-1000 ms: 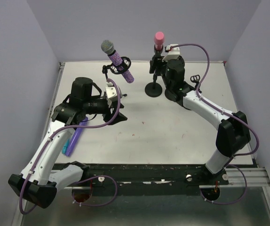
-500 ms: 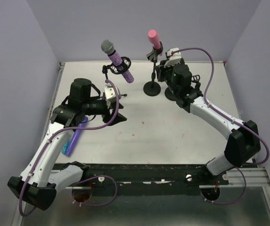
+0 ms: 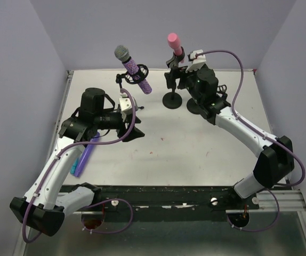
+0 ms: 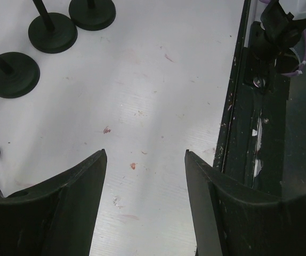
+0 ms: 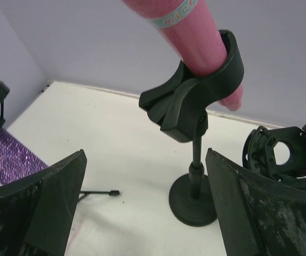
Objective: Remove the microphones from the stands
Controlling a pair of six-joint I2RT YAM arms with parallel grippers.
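Right hand (image 5: 146,154) reopened, pink microphone (image 5: 189,33) still clipped

We see a white tabletop (image 3: 185,144) flecked with small pink stains (image 4: 133,166). Left of the right claw (image 3: 175,80), a purple glittery microphone with a grey mesh head (image 3: 130,65) sits tilted in a black clip. Just right of that claw stands an empty black ring-shaped clip (image 5: 257,146). Well behind the left claw (image 3: 137,126), a purple bar with a blue end (image 3: 83,157) lies flat on the tabletop.
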